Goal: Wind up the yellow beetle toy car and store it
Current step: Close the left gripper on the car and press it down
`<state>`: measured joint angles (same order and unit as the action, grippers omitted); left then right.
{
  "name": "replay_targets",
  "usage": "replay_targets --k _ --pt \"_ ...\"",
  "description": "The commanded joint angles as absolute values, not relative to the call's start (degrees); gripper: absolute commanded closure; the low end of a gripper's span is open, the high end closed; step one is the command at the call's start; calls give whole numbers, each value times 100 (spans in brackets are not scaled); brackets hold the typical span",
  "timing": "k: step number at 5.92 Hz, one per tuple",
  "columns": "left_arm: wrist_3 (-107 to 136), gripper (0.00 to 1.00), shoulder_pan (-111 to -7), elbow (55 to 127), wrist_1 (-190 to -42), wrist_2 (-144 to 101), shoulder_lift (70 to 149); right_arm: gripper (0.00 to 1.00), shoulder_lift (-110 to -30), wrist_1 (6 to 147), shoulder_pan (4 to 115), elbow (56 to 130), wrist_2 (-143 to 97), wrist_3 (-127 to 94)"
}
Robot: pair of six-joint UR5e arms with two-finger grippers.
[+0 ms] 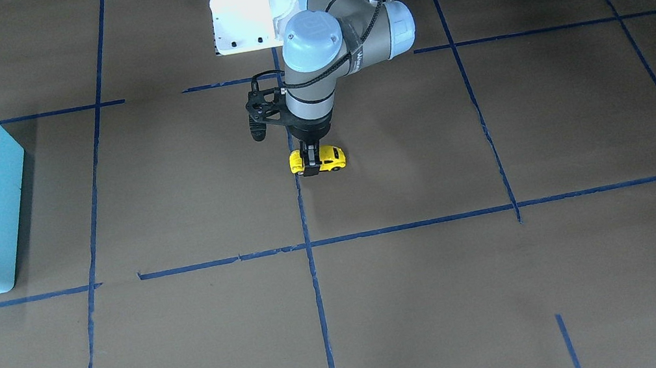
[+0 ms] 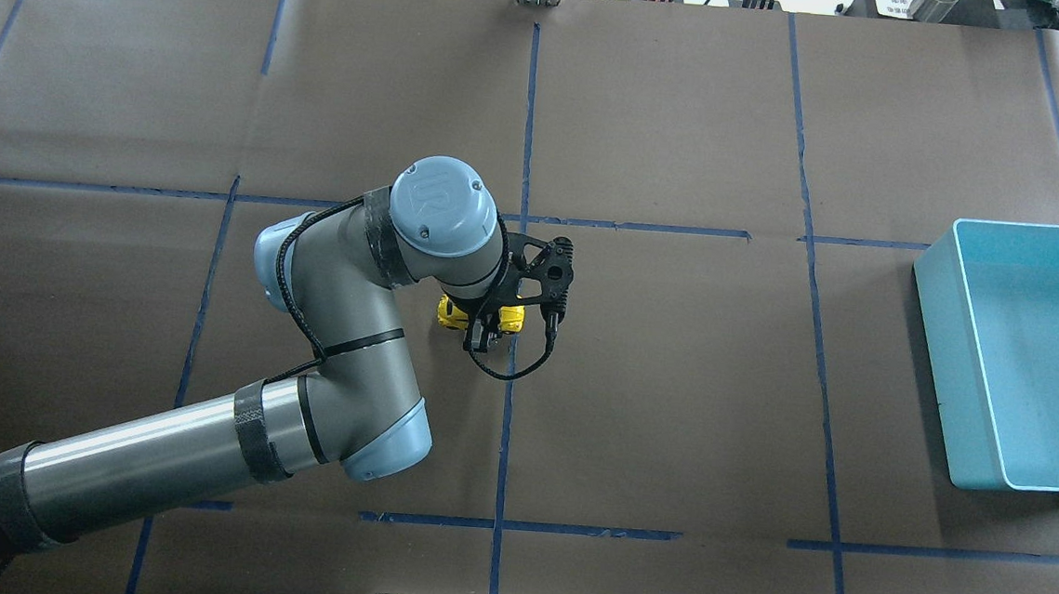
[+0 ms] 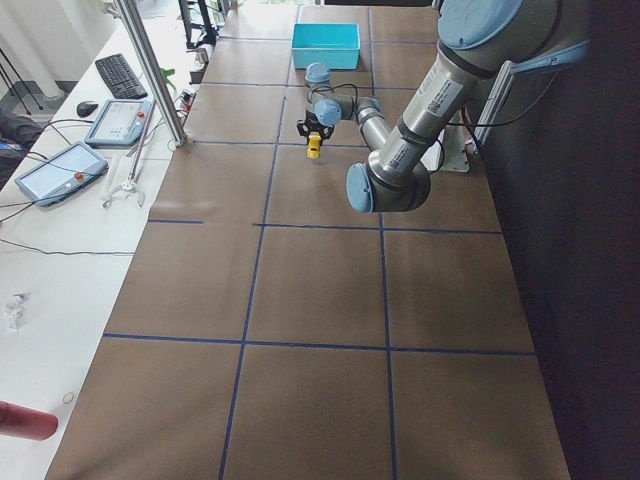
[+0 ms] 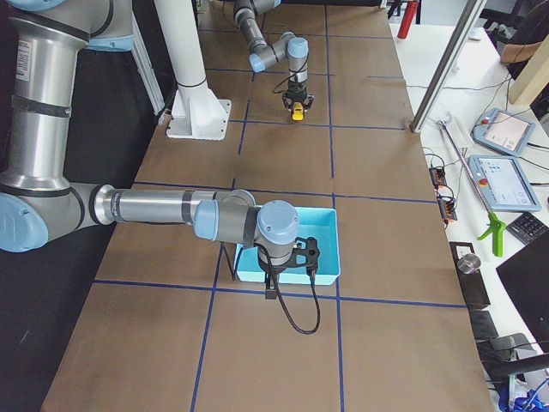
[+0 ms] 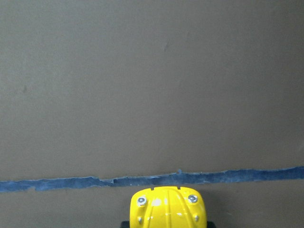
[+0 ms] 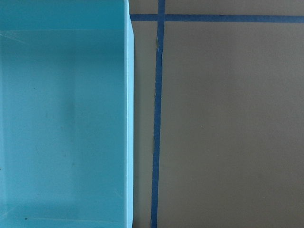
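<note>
The yellow beetle toy car [image 1: 332,157] [image 2: 447,313] stands on its wheels on the brown table, beside a blue tape line near the middle. My left gripper [image 1: 311,163] [image 2: 481,328] points straight down over it, with its black fingers closed across the car's body. The left wrist view shows only the car's yellow rounded end [image 5: 167,209] at the bottom edge. The light-blue bin [image 2: 935,363] [image 1: 1,196] sits far off at the table's right end. My right gripper [image 4: 273,290] hangs at the bin's near edge and shows only in the exterior right view. I cannot tell whether it is open or shut.
Blue tape lines [image 1: 320,317] divide the brown table into squares. The white robot base plate [image 1: 243,20] sits at the robot's edge. A metal pole [image 3: 150,70] and a side bench with tablets [image 3: 60,170] run along the far side.
</note>
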<state>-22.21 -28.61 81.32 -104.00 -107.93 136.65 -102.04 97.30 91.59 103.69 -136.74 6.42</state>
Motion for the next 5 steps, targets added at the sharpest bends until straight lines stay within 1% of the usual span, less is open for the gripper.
replay_targets --k 1,4,5 --pt "-2206 100 -2857 8069 -11114 -10793 13484 0 -10204 9729 9167 10371 -13676 642" --pt "-2206 100 -2856 8051 -11557 -10958 13255 0 -10204 9729 9158 10371 -13667 642" --pt "-2215 100 -2865 8051 -11888 -11082 13054 0 -10213 9729 9167 10371 -13667 642"
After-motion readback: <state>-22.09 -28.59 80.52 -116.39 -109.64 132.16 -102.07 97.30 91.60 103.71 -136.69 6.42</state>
